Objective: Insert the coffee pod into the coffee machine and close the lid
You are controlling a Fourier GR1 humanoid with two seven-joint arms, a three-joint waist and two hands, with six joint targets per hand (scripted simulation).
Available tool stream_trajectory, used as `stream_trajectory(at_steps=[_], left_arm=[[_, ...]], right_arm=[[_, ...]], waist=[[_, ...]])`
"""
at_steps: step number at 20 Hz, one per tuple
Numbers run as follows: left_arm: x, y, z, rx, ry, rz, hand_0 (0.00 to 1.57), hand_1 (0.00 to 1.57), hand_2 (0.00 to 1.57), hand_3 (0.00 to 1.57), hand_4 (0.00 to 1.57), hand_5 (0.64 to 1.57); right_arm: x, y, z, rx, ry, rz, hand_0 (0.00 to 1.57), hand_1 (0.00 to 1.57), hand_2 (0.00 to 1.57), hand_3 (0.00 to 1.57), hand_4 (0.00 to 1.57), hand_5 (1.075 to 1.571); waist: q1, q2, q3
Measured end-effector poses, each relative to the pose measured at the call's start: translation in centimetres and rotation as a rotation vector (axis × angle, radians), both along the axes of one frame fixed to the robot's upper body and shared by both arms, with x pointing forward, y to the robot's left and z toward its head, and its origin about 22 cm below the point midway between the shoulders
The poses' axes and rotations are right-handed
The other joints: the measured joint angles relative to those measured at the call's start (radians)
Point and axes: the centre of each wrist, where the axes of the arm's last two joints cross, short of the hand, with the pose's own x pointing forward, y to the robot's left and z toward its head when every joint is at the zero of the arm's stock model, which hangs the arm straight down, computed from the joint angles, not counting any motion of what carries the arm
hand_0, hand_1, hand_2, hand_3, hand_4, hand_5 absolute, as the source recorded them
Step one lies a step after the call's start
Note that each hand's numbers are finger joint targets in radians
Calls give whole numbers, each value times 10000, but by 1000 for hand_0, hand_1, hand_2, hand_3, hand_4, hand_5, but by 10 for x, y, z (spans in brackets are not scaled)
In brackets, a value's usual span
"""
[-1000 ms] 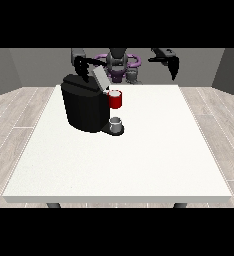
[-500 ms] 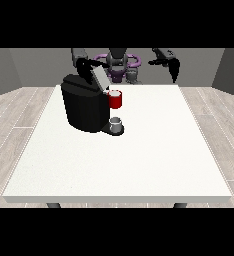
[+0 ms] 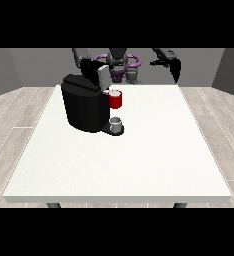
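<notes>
The black coffee machine stands on the left half of the white table. Its grey lid is raised at the top. A red thing at the machine sits on its front, and a small grey thing rests on the base below it. The hand at the view's left is just above the machine's top, right beside the raised lid. The hand at the view's right hangs in the air above the table's far right edge, its fingers relaxed and holding nothing.
The robot's purple and grey torso stands behind the table's far edge. White tabletop stretches from the machine towards the camera and to the right. Wooden floor surrounds the table.
The hand at the view's left has come down a little towards the machine's top and lid. The hand at the view's right has drifted slightly right and down.
</notes>
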Motion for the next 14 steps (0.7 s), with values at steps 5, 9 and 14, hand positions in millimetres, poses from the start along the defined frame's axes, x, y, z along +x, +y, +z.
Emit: stream_trajectory(at_steps=[5, 9, 14], left_arm=[[2, 2, 3, 79, 81, 141, 0, 0, 0, 0, 121, 1571], [5, 8, 6, -19, 142, 131, 0, 0, 0, 0, 154, 1571], [1, -3, 5, -24, -61, -245, 0, 0, 0, 0, 196, 1571]], right_arm=[[5, 11, 5, -311, -20, 318, 0, 0, 0, 0, 0, 1571], [6, 30, 11, -679, -229, 564, 0, 0, 0, 0, 125, 1571], [12, 33, 19, -1044, -474, 553, 0, 0, 0, 0, 142, 1571]], waist=[[9, -13, 5], [48, -33, 8], [257, -75, 9]])
